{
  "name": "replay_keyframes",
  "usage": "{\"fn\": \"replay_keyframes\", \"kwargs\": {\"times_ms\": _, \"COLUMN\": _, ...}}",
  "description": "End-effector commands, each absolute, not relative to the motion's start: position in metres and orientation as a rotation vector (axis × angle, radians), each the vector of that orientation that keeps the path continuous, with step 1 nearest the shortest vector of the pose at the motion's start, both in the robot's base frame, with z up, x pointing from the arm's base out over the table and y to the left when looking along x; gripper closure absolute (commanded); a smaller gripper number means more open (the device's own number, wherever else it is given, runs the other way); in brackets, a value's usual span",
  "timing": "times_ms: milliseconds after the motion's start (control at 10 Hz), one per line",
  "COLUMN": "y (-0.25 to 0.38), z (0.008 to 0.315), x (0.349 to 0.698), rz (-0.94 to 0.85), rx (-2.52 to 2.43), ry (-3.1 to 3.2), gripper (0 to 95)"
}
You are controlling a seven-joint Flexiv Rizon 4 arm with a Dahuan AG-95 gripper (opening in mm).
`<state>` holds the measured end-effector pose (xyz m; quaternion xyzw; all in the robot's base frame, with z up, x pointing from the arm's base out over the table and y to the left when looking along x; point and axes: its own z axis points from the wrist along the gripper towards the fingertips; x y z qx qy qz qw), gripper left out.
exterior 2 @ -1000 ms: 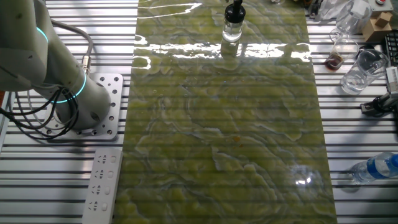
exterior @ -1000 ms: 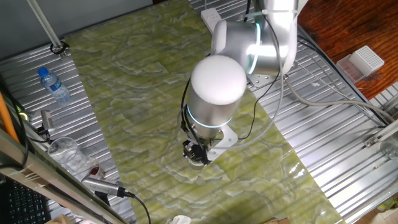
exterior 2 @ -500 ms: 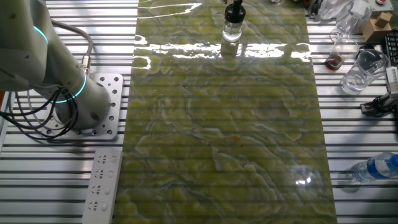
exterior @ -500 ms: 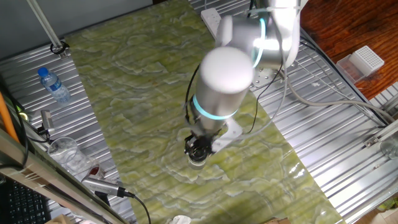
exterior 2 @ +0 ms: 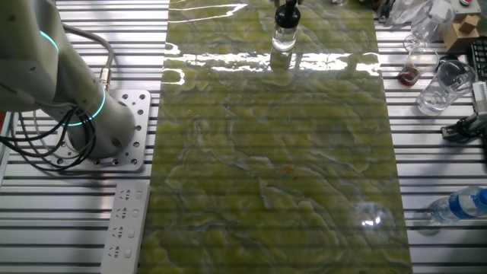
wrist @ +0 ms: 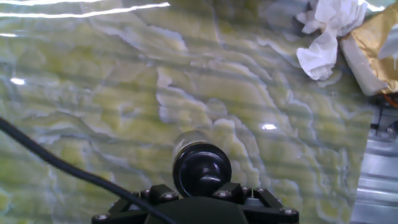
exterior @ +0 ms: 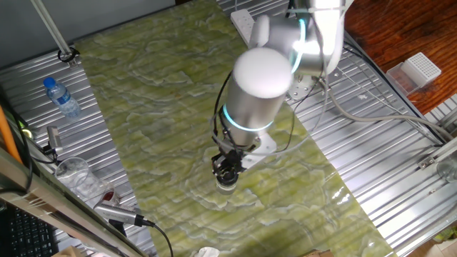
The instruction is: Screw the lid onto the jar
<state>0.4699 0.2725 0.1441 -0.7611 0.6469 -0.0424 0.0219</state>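
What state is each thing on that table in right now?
Lid: on the jar, claw at it.
Jar: upright on the green mat, lid on top.
Claw: down over the lid; open or shut cannot be told.
Water bottle: upright, blue cap on.
Cup: upright, empty.

A green marbled mat (exterior 2: 274,152) covers the middle of the ribbed metal surface (exterior 2: 434,167). A water bottle (exterior: 61,98) with a blue cap stands near one edge, a clear plastic cup (exterior 2: 444,85) further along it. A white power strip (exterior 2: 125,226) rests beside the opposite edge. Crumpled white paper (wrist: 326,34) lies at the mat's corner.
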Motion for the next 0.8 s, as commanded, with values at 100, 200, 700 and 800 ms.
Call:
{"fn": "replay_keyframes", "kwargs": {"times_ms": 100, "y": 0.2705, "z": 0.1422, "x": 0.4702, "rz": -0.138, "rx": -2.341, "ry": 2.020, "gripper": 57.0}}
{"fn": "replay_keyframes", "kwargs": {"times_ms": 200, "y": 0.2706, "z": 0.1417, "x": 0.4706, "rz": -0.139, "rx": -2.338, "ry": 2.025, "gripper": 57.0}}
{"fn": "replay_keyframes", "kwargs": {"times_ms": 700, "y": 0.2745, "z": 0.1377, "x": 0.4746, "rz": -0.137, "rx": -2.312, "ry": 2.063, "gripper": 76.0}}
{"fn": "replay_keyframes", "kwargs": {"times_ms": 800, "y": 0.2745, "z": 0.1375, "x": 0.4748, "rz": -0.136, "rx": -2.296, "ry": 2.079, "gripper": 95.0}}
